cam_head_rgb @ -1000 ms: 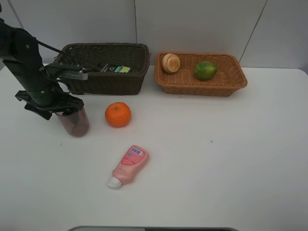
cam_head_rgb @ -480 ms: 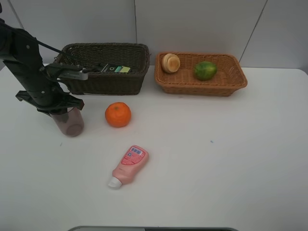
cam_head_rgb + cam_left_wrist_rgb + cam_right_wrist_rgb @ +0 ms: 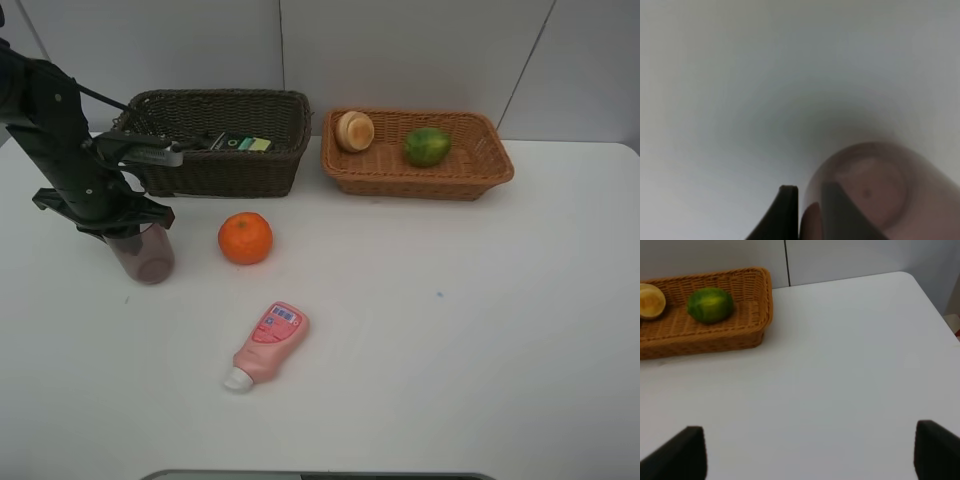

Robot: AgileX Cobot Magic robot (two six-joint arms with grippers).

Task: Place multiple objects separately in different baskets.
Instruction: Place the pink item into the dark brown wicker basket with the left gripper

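Left claw (image 3: 133, 230) astride purple cup (image 3: 150, 262) rim

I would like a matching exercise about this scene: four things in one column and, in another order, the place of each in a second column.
Things:
1. lime
2. bottle
3. cup
4. tube

Places:
A. in the dark basket
B. at the left gripper
C. lying on the table
D. in the tan basket

Pairs: 1-D, 2-A, 3-B, 4-C.
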